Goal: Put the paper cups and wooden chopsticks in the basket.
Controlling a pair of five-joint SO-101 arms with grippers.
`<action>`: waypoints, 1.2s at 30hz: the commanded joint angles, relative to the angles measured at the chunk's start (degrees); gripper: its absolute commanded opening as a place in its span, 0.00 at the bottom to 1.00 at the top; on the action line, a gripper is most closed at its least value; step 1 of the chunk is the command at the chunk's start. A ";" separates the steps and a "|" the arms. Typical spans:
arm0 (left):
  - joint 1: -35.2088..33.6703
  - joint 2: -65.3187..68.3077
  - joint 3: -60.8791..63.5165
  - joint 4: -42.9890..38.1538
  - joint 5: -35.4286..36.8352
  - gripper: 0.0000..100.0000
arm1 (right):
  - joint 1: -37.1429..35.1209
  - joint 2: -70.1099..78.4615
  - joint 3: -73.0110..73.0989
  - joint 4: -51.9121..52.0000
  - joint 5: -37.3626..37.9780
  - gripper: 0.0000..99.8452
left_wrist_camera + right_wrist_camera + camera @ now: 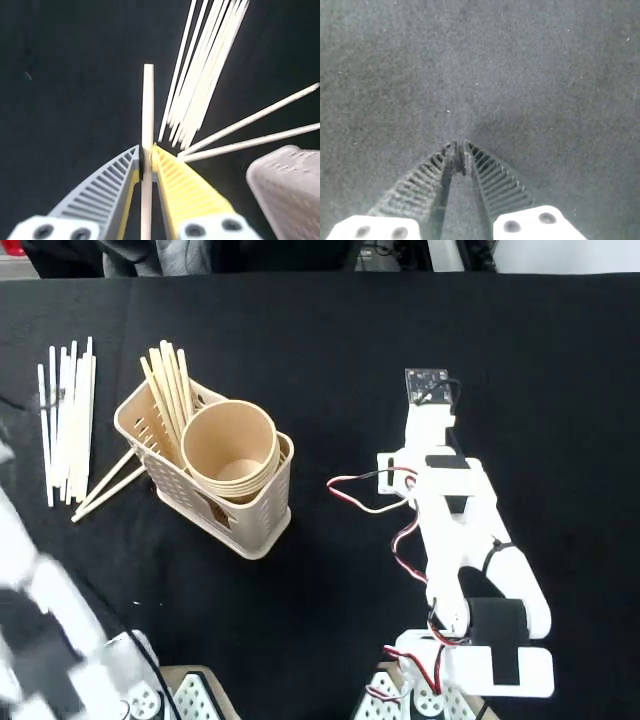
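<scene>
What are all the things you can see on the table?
Basket: one, cream, left-centre on the cloth.
Paper cups: nested stack, tan, count unclear, inside the basket.
Chopsticks in basket: several, tan, standing beside the cups.
Loose chopsticks: a pile, pale, left of the basket.
Stray chopsticks: two, pale, beside the basket's base.
Tablecloth: one, black.
Left gripper: shut on one pale chopstick.
Right gripper: shut, empty, over bare cloth.

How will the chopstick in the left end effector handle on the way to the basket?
Chopstick looks thin and straight, so probably stiff and very light. Left end effector pinches it at the tips with a long part sticking out, so it may swivel or slip if it bumps the basket.
</scene>
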 commanded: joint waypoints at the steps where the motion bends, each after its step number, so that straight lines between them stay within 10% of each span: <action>1: 5.14 -31.82 25.19 -16.97 -0.70 0.03 | -0.88 -1.27 -0.22 -0.79 -0.09 0.01; 12: 24.75 -76.66 61.76 -68.75 -0.26 0.03 | -0.88 -1.27 -0.22 -0.79 -0.09 0.01; 28: 27.03 -45.27 48.84 -71.91 25.49 0.03 | -0.88 -1.27 -0.31 -0.79 -0.09 0.01; 36: 27.47 -42.46 50.51 -70.33 24.44 0.03 | -0.88 -1.27 -0.40 -0.79 -0.09 0.01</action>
